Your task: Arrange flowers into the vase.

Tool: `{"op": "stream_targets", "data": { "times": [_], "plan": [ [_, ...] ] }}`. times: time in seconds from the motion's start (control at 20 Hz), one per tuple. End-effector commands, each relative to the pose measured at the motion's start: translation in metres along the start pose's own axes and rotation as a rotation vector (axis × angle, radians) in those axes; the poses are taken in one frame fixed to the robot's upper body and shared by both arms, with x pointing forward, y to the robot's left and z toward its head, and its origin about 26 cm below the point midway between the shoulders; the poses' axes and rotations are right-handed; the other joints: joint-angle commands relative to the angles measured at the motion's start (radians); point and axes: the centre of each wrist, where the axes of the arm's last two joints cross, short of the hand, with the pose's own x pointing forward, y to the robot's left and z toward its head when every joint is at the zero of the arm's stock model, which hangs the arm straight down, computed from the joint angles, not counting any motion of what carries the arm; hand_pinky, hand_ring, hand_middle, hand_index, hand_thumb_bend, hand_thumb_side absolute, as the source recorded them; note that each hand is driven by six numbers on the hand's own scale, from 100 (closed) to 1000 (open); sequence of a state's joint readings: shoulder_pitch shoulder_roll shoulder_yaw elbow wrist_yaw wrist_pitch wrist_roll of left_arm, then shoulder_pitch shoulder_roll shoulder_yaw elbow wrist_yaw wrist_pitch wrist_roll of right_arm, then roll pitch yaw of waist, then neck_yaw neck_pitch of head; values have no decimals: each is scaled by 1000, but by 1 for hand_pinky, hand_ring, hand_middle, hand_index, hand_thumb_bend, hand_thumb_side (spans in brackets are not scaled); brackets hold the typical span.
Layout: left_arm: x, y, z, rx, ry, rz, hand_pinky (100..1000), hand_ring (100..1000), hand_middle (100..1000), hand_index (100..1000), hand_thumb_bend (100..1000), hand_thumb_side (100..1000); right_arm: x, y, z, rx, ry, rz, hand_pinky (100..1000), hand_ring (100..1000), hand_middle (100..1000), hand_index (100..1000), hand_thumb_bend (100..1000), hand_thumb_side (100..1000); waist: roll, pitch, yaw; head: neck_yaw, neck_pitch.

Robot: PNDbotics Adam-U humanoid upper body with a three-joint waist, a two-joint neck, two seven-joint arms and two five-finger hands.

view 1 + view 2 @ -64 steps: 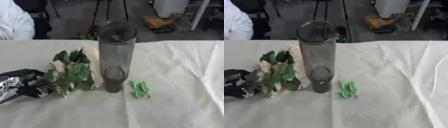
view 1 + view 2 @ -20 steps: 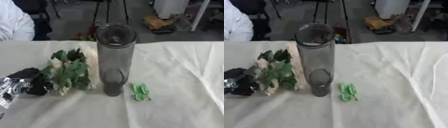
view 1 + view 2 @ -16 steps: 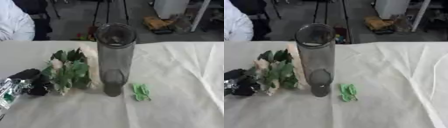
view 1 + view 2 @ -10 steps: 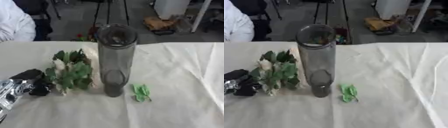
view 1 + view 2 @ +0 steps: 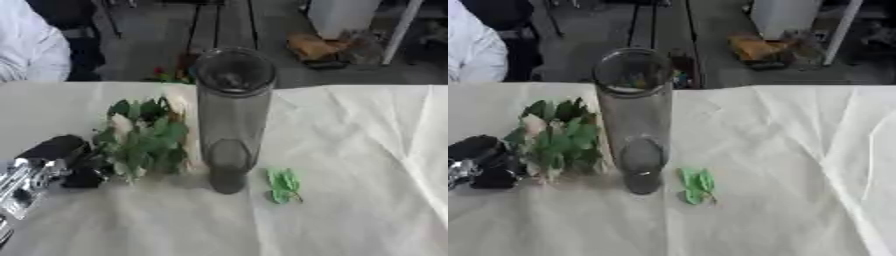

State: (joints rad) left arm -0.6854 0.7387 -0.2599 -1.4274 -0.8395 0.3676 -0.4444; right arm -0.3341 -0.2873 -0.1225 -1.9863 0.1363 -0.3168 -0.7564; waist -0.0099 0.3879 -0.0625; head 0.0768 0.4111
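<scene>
1. your left hand (image 5: 54, 162) enters from the lower left, black at the fingers and silver further back along the arm; its fingers are curled round the stem end of the flowers (image 5: 144, 137).
2. the flowers, a bunch of green leaves with pale blooms, are still outside the vase, just left of it, with the leaves touching or nearly touching its wall; you cannot tell which.
3. the vase (image 5: 231, 117), a tall clear cylinder, stands upright on the table (image 5: 350, 150) near the middle, its mouth open towards you.
4. a small green leafy sprig (image 5: 283, 185) lies flat on the white tablecloth just right of the vase's base, apart from it.
5. your right hand appears in neither view.
</scene>
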Motion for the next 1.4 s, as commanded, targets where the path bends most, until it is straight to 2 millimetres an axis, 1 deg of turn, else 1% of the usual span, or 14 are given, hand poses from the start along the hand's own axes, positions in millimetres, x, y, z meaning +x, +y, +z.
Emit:
{"op": "stream_targets", "data": {
  "times": [0.05, 0.3, 0.35, 0.5, 0.6, 0.65, 0.7, 1.05, 1.25, 1.3, 1.4],
  "plan": [
    [-7, 19, 5, 72, 16, -7, 100, 100, 100, 100, 221, 589, 4, 0, -4, 8, -17, -9, 451, 444, 373, 622, 100, 898, 1, -21, 0, -1, -6],
    [-8, 19, 6, 77, 16, 11, 100, 100, 100, 100, 221, 589, 4, 0, -4, 8, -16, -10, 451, 444, 373, 622, 100, 898, 1, -21, 0, -1, -7],
    [-8, 21, 6, 83, 15, 13, 100, 100, 100, 100, 206, 602, 4, -1, -4, 7, -15, -9, 452, 444, 372, 622, 100, 898, 1, -23, 1, -3, -5],
    [-12, 44, 17, 157, 12, 59, 100, 100, 100, 100, 194, 600, 3, -2, -4, 5, -13, -2, 453, 445, 372, 623, 100, 897, 2, -26, 6, -13, 3],
    [-15, 54, 24, 188, 20, 93, 100, 100, 100, 100, 182, 598, 3, -3, -4, 5, -13, 0, 453, 445, 371, 623, 100, 898, 2, -28, 7, -14, 6],
    [-16, 58, 26, 203, 26, 108, 100, 100, 100, 100, 138, 621, 3, -3, -4, 4, -13, 0, 453, 445, 371, 623, 100, 899, 2, -28, 8, -15, 7],
    [-17, 62, 29, 221, 35, 118, 100, 100, 100, 100, 167, 600, 3, -3, -3, 4, -12, 1, 453, 445, 371, 623, 100, 898, 3, -29, 9, -16, 9],
    [-17, 79, 39, 320, 77, 146, 100, 100, 100, 100, 149, 592, 3, -4, -3, 4, -11, 4, 454, 445, 372, 624, 100, 898, 3, -34, 12, -17, 16],
    [-17, 81, 41, 330, 83, 146, 100, 100, 100, 100, 147, 591, 3, -4, -3, 4, -11, 4, 454, 446, 372, 624, 100, 898, 3, -34, 13, -17, 16],
    [-16, 86, 43, 354, 84, 152, 100, 100, 100, 100, 123, 592, 3, -4, -3, 4, -10, 6, 454, 446, 371, 625, 100, 898, 2, -37, 14, -19, 20],
    [-13, 102, 51, 435, 86, 188, 100, 100, 100, 100, 116, 598, 2, -5, -3, 2, -10, 9, 455, 446, 372, 625, 100, 898, 3, -38, 17, -21, 24]
  ]
}}
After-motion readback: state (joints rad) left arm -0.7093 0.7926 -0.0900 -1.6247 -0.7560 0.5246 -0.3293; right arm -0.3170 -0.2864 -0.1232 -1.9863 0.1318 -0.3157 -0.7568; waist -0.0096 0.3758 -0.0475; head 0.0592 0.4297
